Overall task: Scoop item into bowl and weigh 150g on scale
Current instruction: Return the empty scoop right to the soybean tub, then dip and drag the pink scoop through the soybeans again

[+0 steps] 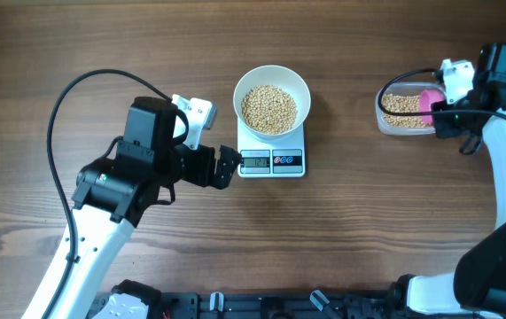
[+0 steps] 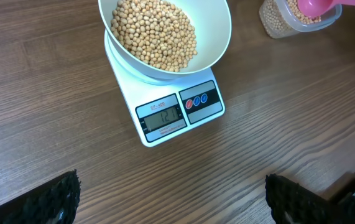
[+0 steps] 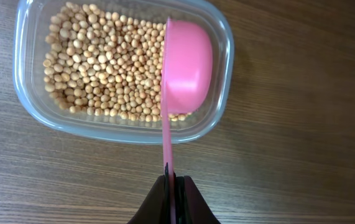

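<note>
The white bowl (image 1: 304, 89) stands on the scale (image 1: 271, 162) at mid-table, holding a heap of beige beans (image 1: 268, 108). In the left wrist view the bowl (image 2: 213, 28) and the scale (image 2: 180, 112) lie ahead; the display's digits read about 120. My left gripper (image 1: 226, 167) is open just left of the scale's front strip, its fingers (image 2: 59, 199) wide apart over bare wood with nothing between them. My right gripper (image 3: 172, 186) is shut on the handle of a pink scoop (image 3: 186, 68), whose cup lies on its side over the beans (image 3: 102, 68).
A clear plastic tub (image 3: 121, 132) with a layer of beans sits at the far right (image 1: 384, 113), with the right arm beside it. The left arm's black cable (image 1: 58, 115) loops over the table's left side.
</note>
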You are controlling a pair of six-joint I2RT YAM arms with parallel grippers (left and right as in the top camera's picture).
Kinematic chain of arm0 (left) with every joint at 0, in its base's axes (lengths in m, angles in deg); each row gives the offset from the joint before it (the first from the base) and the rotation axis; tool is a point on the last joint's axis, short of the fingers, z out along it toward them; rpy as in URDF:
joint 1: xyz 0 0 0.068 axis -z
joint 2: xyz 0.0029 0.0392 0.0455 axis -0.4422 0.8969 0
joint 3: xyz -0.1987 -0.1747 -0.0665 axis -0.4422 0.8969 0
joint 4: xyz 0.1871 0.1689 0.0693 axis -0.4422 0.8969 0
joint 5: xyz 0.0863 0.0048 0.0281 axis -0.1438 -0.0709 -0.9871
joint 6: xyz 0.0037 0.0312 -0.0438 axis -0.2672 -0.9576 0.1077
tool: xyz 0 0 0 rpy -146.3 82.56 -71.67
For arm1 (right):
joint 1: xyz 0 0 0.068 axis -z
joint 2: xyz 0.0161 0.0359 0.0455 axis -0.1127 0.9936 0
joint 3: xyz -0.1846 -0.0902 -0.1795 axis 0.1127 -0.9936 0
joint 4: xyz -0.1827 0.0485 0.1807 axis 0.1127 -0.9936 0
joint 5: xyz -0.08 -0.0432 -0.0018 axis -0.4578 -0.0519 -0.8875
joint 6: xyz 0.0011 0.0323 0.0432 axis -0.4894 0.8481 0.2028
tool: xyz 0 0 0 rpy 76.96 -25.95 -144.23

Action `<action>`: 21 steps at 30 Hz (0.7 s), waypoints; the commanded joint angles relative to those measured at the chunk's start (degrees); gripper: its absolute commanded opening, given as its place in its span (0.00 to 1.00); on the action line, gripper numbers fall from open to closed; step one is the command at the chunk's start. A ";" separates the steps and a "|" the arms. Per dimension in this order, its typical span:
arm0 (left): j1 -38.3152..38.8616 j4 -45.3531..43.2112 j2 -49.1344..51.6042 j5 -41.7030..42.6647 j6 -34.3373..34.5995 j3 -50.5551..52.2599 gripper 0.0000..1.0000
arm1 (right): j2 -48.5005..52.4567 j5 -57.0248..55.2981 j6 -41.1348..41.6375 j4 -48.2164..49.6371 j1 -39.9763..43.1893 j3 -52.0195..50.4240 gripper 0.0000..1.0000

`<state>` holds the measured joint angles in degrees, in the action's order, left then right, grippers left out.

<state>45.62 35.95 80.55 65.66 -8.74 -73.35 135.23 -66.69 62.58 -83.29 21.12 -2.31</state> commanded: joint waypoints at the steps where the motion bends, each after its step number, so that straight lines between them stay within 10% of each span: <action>1: -0.37 0.00 -0.35 0.50 0.31 -0.02 1.00 | 1.84 2.93 -0.90 0.11 -0.68 -0.07 0.04; 21: -0.37 0.00 -0.35 0.50 0.31 -0.02 1.00 | 1.95 15.96 -1.20 -3.08 -1.64 -0.07 0.04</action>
<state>45.62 35.95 80.55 65.66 -8.74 -73.35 136.28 -56.68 62.36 -86.13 19.72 -2.31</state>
